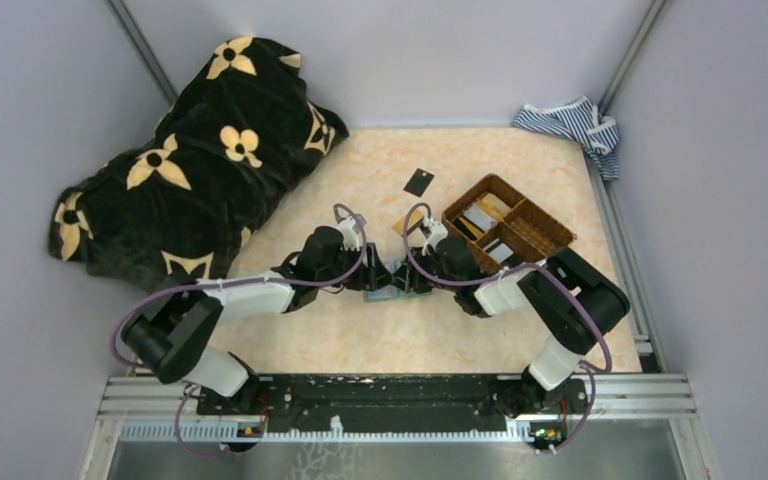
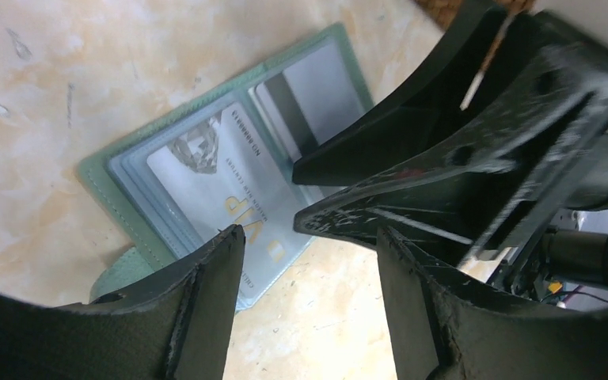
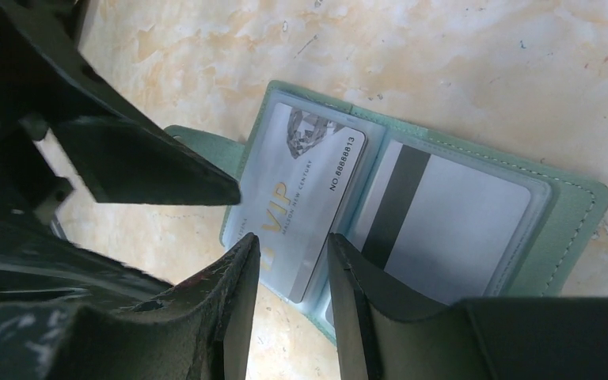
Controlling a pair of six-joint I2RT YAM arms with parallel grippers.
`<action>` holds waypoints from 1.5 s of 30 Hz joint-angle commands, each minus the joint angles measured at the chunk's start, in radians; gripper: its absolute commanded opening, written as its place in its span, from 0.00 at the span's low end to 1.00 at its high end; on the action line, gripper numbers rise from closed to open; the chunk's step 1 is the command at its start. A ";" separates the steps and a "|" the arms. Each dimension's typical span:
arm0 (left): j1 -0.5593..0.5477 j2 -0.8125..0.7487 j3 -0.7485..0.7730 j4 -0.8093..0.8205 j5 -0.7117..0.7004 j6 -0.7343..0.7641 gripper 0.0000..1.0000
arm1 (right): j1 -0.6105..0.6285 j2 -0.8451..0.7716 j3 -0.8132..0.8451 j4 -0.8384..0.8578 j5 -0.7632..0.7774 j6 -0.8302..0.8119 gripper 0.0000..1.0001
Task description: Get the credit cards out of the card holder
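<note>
The sage-green card holder (image 1: 386, 291) lies open and flat on the table between my two grippers. In the right wrist view the card holder (image 3: 578, 229) shows a pale grey-white credit card with gold "VIP" lettering (image 3: 309, 182) in its left sleeve and a second pale card with a dark stripe (image 3: 459, 222) in its right sleeve. Both cards also show in the left wrist view, the VIP card (image 2: 214, 182) and the striped card (image 2: 317, 87). My right gripper (image 3: 289, 247) is open, its tips just above the VIP card's near end. My left gripper (image 2: 309, 237) is open beside the holder's edge.
A brown woven divided basket (image 1: 558, 232) with cards in it stands behind the right arm. A loose black card (image 1: 419, 182) lies behind the grippers. A black flowered blanket (image 1: 200, 150) fills the back left. A striped cloth (image 1: 570, 125) is at the back right corner.
</note>
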State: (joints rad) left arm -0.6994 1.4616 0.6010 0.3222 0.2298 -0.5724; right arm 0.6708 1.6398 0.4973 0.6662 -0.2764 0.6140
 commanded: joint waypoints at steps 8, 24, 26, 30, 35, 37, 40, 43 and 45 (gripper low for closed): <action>0.039 0.153 -0.048 0.139 0.123 -0.034 0.68 | -0.010 -0.014 -0.020 0.057 0.016 -0.006 0.38; 0.061 0.036 -0.053 0.028 0.089 0.006 0.67 | -0.013 0.061 -0.026 0.090 0.003 0.000 0.40; 0.061 0.047 -0.056 0.031 0.090 0.007 0.68 | -0.014 0.062 -0.025 0.094 0.000 0.003 0.40; 0.061 0.083 -0.063 0.077 0.120 -0.016 0.67 | -0.014 0.055 -0.029 0.091 0.001 0.003 0.40; 0.063 0.119 -0.057 0.100 0.134 -0.022 0.67 | -0.015 0.054 -0.034 0.100 -0.011 0.005 0.40; 0.063 0.128 -0.056 0.101 0.131 -0.019 0.67 | -0.017 0.057 -0.036 0.118 -0.025 0.012 0.40; 0.063 0.143 -0.057 0.105 0.130 -0.017 0.67 | -0.024 0.068 -0.043 0.160 -0.059 0.029 0.39; 0.062 0.156 -0.057 0.111 0.135 -0.018 0.67 | -0.031 0.075 -0.050 0.191 -0.086 0.043 0.35; 0.064 0.162 -0.055 0.113 0.138 -0.017 0.67 | -0.036 0.077 -0.056 0.207 -0.098 0.049 0.24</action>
State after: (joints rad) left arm -0.6365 1.5768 0.5545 0.4690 0.3668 -0.5953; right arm 0.6399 1.6981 0.4576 0.7895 -0.3077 0.6392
